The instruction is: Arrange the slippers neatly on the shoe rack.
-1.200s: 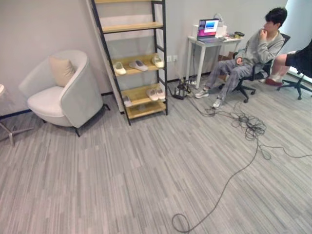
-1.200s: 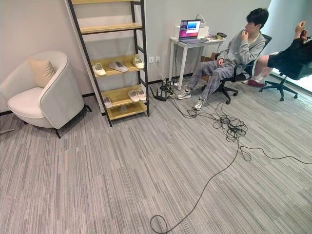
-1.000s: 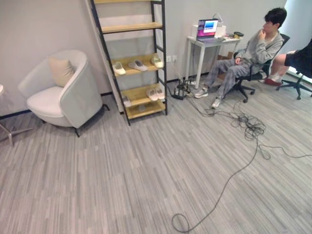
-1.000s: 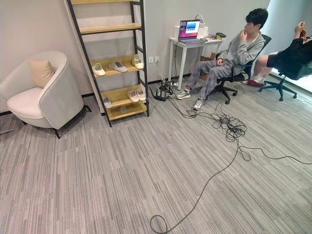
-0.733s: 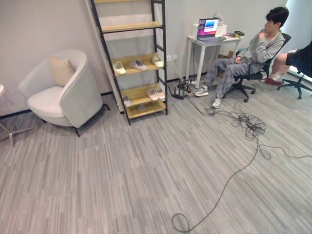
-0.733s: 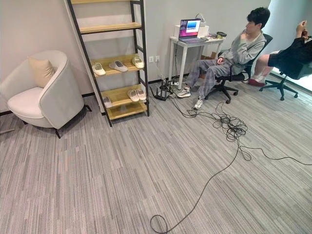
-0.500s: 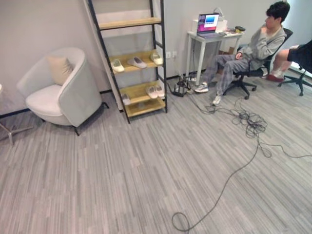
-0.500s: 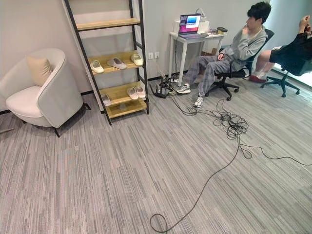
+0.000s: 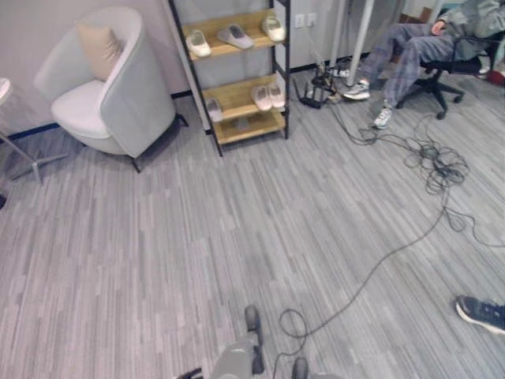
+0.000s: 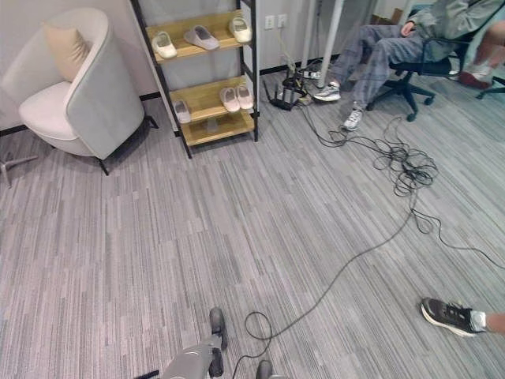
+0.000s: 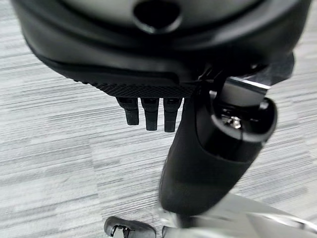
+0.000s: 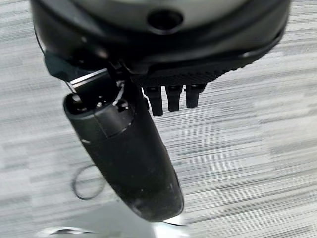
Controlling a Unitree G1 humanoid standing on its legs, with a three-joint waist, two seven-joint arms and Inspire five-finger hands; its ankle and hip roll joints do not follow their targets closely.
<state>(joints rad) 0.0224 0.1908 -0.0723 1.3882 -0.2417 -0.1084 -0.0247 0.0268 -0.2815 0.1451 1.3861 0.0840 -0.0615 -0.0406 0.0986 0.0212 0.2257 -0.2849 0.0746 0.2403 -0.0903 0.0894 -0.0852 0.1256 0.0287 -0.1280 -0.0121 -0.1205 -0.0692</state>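
The shoe rack (image 9: 237, 73), a black frame with wooden shelves, stands against the far wall. Its upper visible shelf holds a cream slipper (image 9: 197, 43), a grey slipper (image 9: 235, 35) and another cream slipper (image 9: 274, 28). On the lower shelf a pale pair (image 9: 267, 96) lies side by side, with a single grey slipper (image 9: 213, 109) further left. My left hand (image 11: 148, 54) hangs over bare carpet with straight fingers (image 11: 148, 114) and holds nothing. My right hand (image 12: 158, 44) hangs the same way, fingers (image 12: 171, 99) straight and empty.
A white armchair (image 9: 118, 103) with a beige cushion stands left of the rack. Black cables (image 9: 432, 166) sprawl over the carpet on the right. A person (image 9: 418, 47) sits on an office chair at the far right. Another person's dark shoe (image 9: 481, 313) rests at the lower right.
The whole picture has shifted: the camera now looks further down, so the rack's top shelves and the laptop are out of frame. A dark shoe has come into view at lower right.
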